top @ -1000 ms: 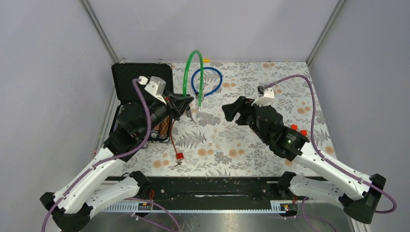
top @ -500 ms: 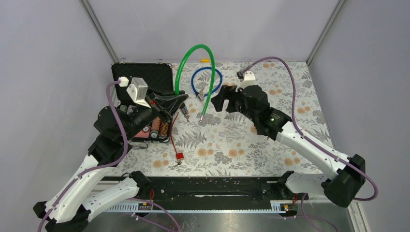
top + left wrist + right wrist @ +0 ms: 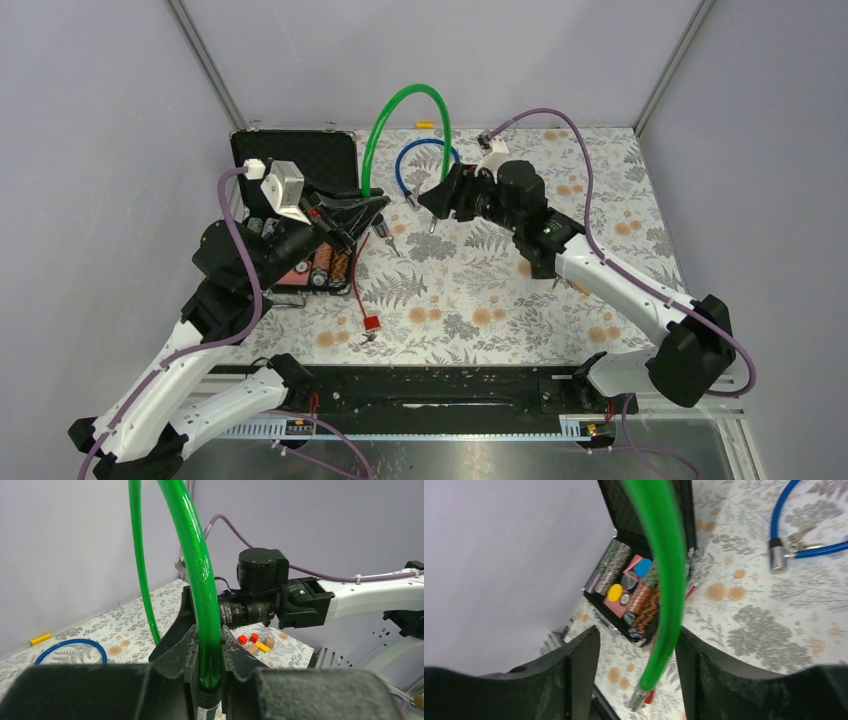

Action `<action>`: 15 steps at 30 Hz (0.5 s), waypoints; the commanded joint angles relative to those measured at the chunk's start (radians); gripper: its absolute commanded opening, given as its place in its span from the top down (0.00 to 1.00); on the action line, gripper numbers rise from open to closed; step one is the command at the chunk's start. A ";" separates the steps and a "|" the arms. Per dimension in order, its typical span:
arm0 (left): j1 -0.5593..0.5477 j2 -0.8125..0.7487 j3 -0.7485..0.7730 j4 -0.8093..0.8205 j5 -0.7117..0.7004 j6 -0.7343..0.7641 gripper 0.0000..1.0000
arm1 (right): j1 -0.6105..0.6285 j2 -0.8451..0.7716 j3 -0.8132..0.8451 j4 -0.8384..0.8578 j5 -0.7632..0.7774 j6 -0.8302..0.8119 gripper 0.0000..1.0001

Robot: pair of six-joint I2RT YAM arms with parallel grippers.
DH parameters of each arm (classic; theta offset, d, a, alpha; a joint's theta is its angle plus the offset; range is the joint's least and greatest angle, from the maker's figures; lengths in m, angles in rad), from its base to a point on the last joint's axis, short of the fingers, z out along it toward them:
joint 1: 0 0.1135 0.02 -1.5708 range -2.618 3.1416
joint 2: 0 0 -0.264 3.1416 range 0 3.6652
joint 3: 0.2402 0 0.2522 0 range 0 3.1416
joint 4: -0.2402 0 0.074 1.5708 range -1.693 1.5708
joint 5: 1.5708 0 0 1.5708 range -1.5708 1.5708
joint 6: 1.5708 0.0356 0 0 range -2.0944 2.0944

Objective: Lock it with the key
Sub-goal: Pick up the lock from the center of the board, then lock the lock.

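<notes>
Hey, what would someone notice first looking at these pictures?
A bright green cable lock arches high at centre back, one end clamped in the left tool, the other hanging inside the open right tool. A blue cable lock lies looped beneath it; an open black case of chips sits left.

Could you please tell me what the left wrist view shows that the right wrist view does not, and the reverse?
Only the left wrist view: the left hand clamping the green cable, the right arm, small coloured blocks. Only the right wrist view: the open case of chips, the green cable's metal tip. Both: the green cable and the blue cable.
</notes>
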 commanded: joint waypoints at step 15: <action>0.004 0.017 -0.117 0.361 0.062 -0.164 1.00 | -0.038 -0.207 -0.153 0.338 -0.069 0.445 1.00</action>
